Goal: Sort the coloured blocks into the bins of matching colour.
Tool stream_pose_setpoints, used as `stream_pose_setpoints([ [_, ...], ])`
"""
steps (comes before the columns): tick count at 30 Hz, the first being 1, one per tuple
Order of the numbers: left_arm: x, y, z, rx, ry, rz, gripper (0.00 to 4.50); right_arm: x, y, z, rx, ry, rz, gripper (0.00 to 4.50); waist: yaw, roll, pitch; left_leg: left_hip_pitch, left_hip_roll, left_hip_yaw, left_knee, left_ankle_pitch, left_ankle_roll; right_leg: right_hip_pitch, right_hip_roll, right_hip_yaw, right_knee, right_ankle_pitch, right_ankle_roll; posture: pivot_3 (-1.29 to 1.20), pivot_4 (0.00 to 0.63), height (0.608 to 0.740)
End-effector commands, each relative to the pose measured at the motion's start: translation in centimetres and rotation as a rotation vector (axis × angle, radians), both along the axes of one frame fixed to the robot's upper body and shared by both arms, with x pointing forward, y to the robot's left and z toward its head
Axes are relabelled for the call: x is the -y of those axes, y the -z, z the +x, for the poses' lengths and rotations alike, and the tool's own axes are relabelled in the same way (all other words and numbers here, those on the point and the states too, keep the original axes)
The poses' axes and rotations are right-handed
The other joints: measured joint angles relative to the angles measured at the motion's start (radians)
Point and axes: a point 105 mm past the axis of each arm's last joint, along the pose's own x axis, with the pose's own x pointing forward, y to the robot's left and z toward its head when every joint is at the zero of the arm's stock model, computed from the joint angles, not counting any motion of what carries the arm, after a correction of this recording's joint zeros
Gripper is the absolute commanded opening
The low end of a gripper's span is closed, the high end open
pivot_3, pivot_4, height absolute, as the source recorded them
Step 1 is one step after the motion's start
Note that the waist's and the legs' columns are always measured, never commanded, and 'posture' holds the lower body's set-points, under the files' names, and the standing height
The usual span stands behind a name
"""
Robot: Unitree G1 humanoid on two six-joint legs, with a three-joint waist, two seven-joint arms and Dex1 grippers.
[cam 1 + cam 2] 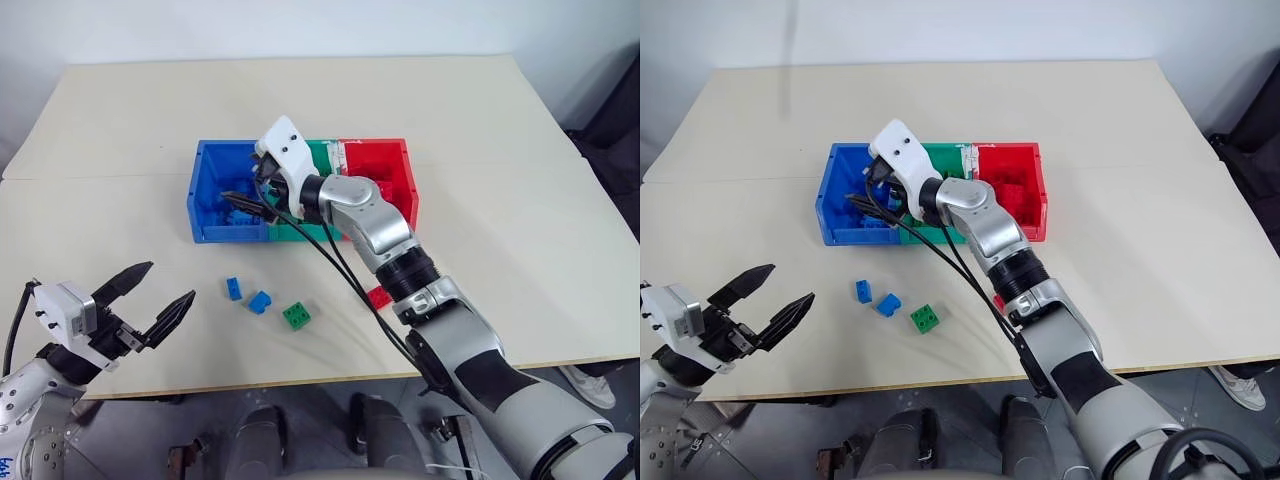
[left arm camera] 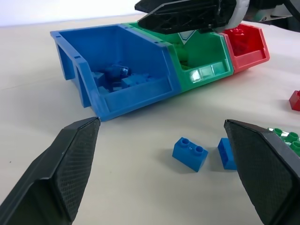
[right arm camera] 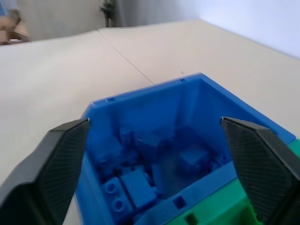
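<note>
The bins stand joined mid-table: blue bin [image 1: 205, 195], green bin [image 1: 322, 155], red bin [image 1: 388, 150]. My right gripper [image 3: 154, 124] hovers over the blue bin, open, with nothing between its fingers. Several blue blocks [image 3: 136, 185] lie inside that bin. On the table in front of the bins lie two blue blocks [image 1: 234, 288] [image 1: 260, 301] and a green block [image 1: 296, 315]. A red block [image 1: 380, 297] sits beside my right forearm. My left gripper [image 1: 168, 282] is open at the near left, pointing toward the loose blocks but apart from them.
The tabletop [image 1: 500, 110] is beige and wide behind and beside the bins. Its front edge runs close below the loose blocks. My right arm [image 1: 370, 225] crosses over the green bin's front.
</note>
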Motion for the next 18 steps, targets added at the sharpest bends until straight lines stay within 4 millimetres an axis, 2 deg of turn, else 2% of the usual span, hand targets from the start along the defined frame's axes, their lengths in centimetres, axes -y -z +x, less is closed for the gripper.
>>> stream_pose_setpoints([
  [1, 1.8, -0.8, -0.2, 0.015, 0.101, 0.027, 4.5, 3.8, -1.2, -1.8, 0.091, -0.098, 0.029, 4.46, 0.006, -0.001, 0.0, 0.0, 0.0, 0.0, 0.0, 0.0, 0.0, 0.0, 0.0, 0.0, 0.0, 0.0, 0.0, 0.0, 0.15, 0.74],
  [9, 5.2, 0.7, 0.3, -0.044, 0.36, 0.15, 4.5, 16.2, 2.2, -7.0, 0.131, -0.154, -0.005, 4.46, 0.005, -0.001, -0.001, 0.0, 0.0, 0.002, 0.002, -0.002, -0.001, 0.001, 0.0, 0.0, -0.003, 0.0, 0.001, 0.0, 0.15, 0.74],
  [12, 6.4, 1.1, 0.5, -0.056, 0.48, 0.189, 4.5, 21.0, 4.2, -9.4, 0.102, -0.097, -0.078, 4.46, 0.006, -0.001, 0.0, 0.001, 0.001, 0.005, 0.001, -0.002, -0.001, 0.001, 0.001, 0.0, -0.004, 0.0, 0.001, 0.0, 0.15, 0.74],
  [18, 7.2, 1.9, 1.1, -0.094, 0.649, 0.272, 4.5, 28.4, 7.6, -13.7, 0.051, 0.021, -0.198, 4.46, 0.009, -0.001, -0.001, 0.004, 0.004, 0.011, 0.003, -0.002, -0.001, 0.002, 0.002, 0.0, -0.01, 0.001, 0.003, 0.0, 0.15, 0.74],
])
